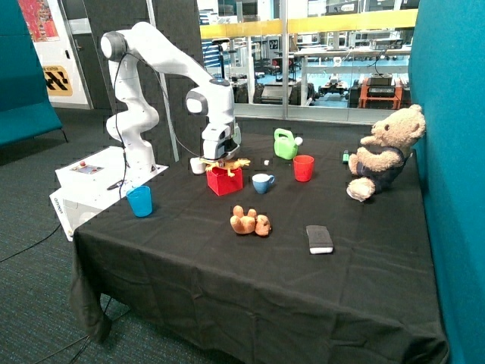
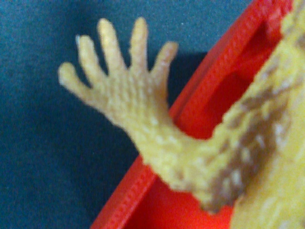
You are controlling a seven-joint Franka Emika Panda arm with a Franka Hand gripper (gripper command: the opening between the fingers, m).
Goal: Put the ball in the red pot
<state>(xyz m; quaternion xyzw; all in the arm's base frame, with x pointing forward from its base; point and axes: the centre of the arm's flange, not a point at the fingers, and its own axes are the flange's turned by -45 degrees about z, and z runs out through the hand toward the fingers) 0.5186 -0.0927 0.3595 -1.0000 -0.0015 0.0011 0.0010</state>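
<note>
The claw [image 1: 221,158] hangs directly over the red pot [image 1: 225,180] with a yellow toy lizard [image 1: 227,163] at its tip; whether it grips cannot be told. Bare worktop [image 1: 189,250] lies before the pot. The wrist view shows the lizard's foot [image 2: 119,81] splayed past the pot's rim. No ball shows.
</note>
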